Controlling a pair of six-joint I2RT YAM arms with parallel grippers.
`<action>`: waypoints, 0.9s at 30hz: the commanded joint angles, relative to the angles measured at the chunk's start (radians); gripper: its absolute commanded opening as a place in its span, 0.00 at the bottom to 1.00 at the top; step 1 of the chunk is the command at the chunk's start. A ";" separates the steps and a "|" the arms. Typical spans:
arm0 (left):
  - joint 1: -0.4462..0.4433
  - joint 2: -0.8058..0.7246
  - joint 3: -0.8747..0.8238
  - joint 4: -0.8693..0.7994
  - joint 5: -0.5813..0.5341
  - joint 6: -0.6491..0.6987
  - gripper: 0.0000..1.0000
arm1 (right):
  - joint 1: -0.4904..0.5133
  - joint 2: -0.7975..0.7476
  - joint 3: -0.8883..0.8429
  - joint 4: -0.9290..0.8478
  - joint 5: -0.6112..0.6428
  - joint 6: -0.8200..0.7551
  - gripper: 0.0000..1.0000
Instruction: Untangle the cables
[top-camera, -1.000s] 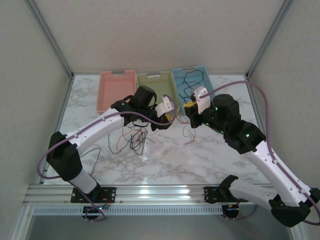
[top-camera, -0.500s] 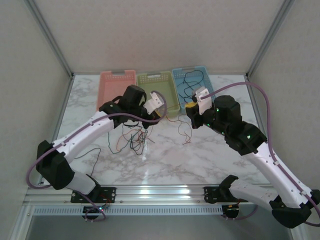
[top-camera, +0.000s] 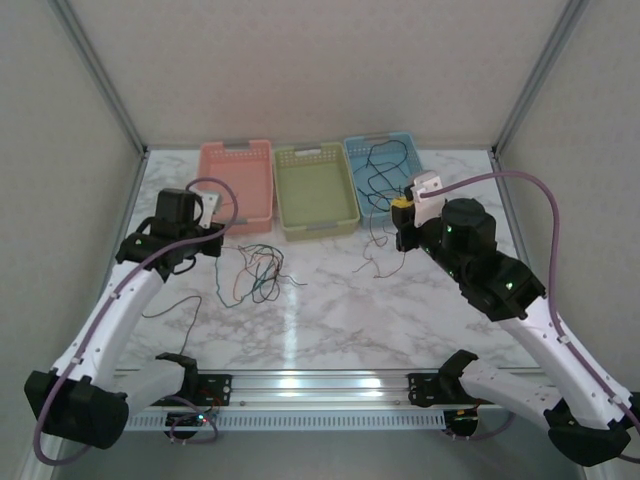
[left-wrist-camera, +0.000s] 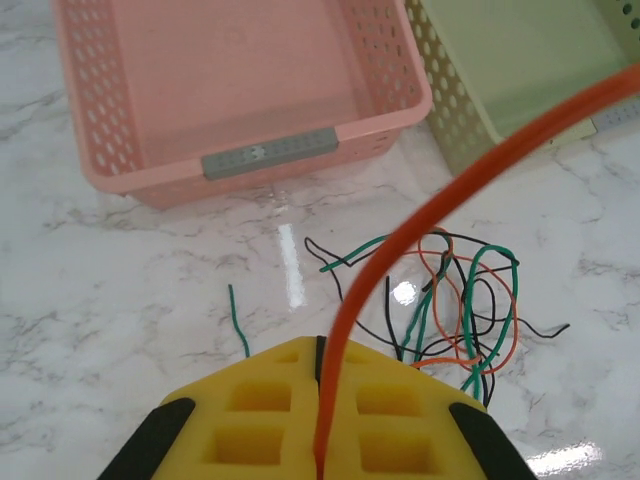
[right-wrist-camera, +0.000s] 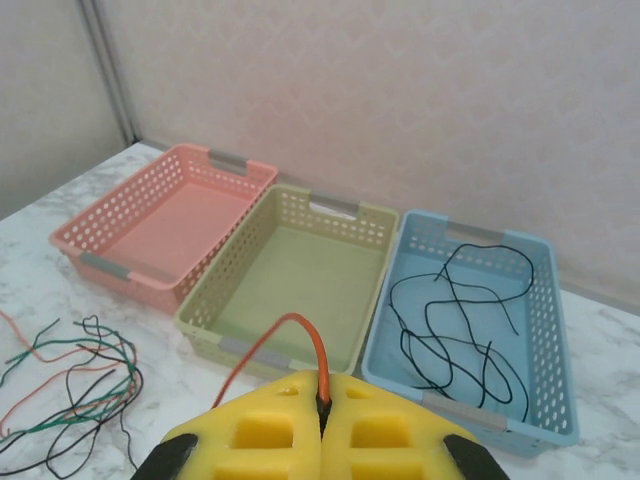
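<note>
A loose tangle of black, orange and green cables (top-camera: 255, 272) lies on the marble in front of the pink basket (top-camera: 237, 180); the tangle (left-wrist-camera: 462, 308) sits ahead and to the right of my left gripper. My left gripper (top-camera: 208, 222) (left-wrist-camera: 320, 352) is shut on an orange cable (left-wrist-camera: 420, 225) that arcs up and away to the right. My right gripper (top-camera: 401, 214) (right-wrist-camera: 323, 386) is shut on an orange cable (right-wrist-camera: 262, 345) that drops to the left. More black cable (right-wrist-camera: 460, 320) lies inside the blue basket (top-camera: 362, 165).
A green basket (top-camera: 343, 190) stands between the pink and blue ones, with nothing in it. A thin strand (top-camera: 375, 255) trails on the table below the right gripper. A black strand (top-camera: 170, 305) lies by the left arm. Frame posts flank the table.
My left gripper has swung left from in front of the green basket to in front of the pink one, uncovering the tangle. My right gripper shifted slightly right and back.
</note>
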 joint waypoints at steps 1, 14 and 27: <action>0.009 -0.024 -0.014 -0.042 0.019 -0.029 0.00 | -0.004 0.001 -0.004 0.029 0.025 0.015 0.00; 0.009 -0.147 -0.093 -0.064 0.068 -0.044 0.00 | -0.004 0.290 0.305 0.147 -0.077 0.064 0.00; 0.010 -0.199 -0.170 -0.040 0.086 -0.059 0.00 | -0.004 0.743 0.887 0.194 -0.017 0.027 0.00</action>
